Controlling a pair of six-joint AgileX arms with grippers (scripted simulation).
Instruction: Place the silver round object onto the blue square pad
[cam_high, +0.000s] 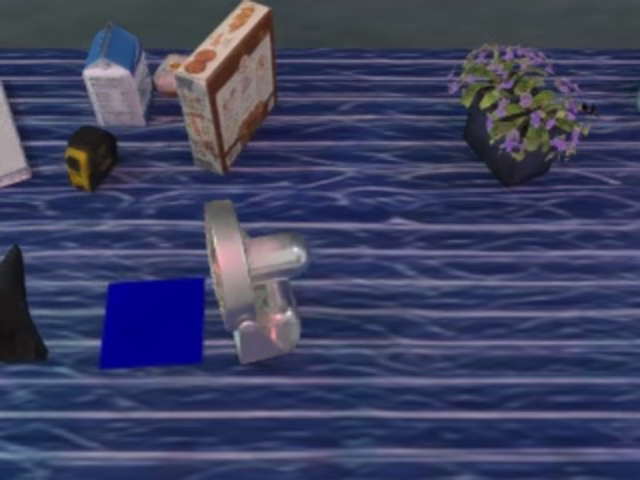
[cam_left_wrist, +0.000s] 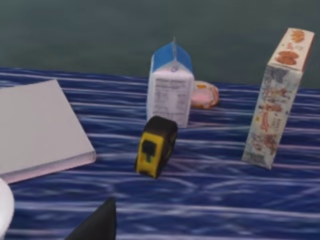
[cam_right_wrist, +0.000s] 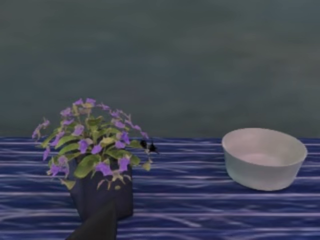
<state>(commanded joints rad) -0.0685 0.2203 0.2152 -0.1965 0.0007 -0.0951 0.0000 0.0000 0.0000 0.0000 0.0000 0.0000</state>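
Note:
The silver round object (cam_high: 250, 285) stands upright on its base on the striped cloth, disc end on top facing left. The blue square pad (cam_high: 153, 322) lies flat just to its left, their edges almost touching. My left gripper (cam_high: 15, 310) hangs at the table's left edge, left of the pad, open and holding nothing; one dark fingertip (cam_left_wrist: 102, 220) shows in the left wrist view. My right gripper is outside the top view; its dark fingertip (cam_right_wrist: 102, 222) shows in the right wrist view, open and empty.
At the back left stand a milk carton (cam_high: 117, 75), a cereal box (cam_high: 232, 85), a yellow-black tape measure (cam_high: 90, 157) and a flat white box (cam_high: 8, 140). A potted purple plant (cam_high: 520, 110) stands at the back right, with a white bowl (cam_right_wrist: 263, 157) beside it.

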